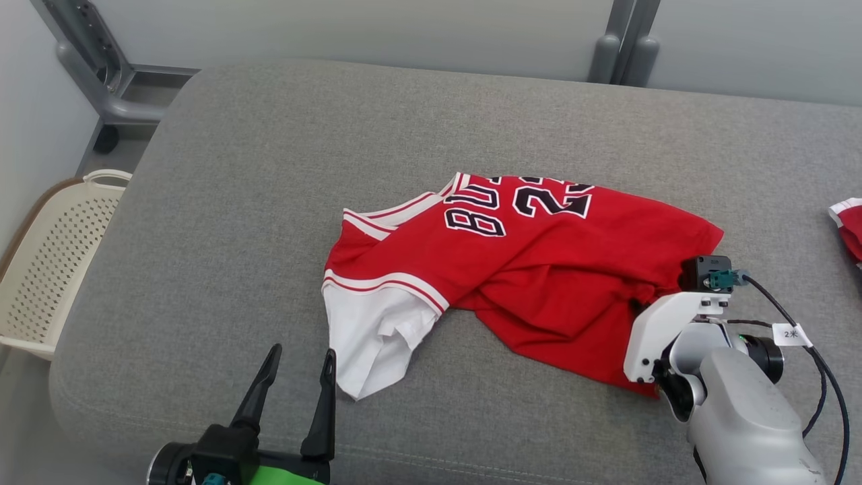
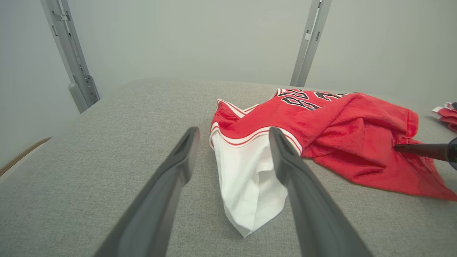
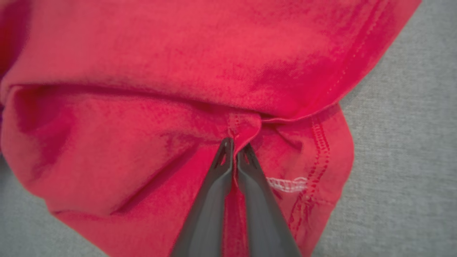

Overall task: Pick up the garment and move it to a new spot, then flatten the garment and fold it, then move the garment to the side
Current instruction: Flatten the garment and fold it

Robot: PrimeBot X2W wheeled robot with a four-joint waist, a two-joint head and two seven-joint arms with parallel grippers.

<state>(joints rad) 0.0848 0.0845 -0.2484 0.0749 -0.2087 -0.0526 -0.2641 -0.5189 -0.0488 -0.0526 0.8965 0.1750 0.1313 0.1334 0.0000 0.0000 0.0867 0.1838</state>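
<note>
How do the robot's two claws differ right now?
The left gripper is open, fingers spread; the right gripper is pinched shut. The left holds nothing, near the white sleeve of the jersey; the right grips a fold of its red fabric. Both have two long dark fingers.

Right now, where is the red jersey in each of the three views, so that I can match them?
Head view: the red jersey lies mid-picture on the grey cushion.
Left wrist view: jersey upper right, beyond the open left gripper.
Right wrist view: jersey across most of the picture.
Shared landmark: the right gripper, shut on the jersey's red fabric.
</note>
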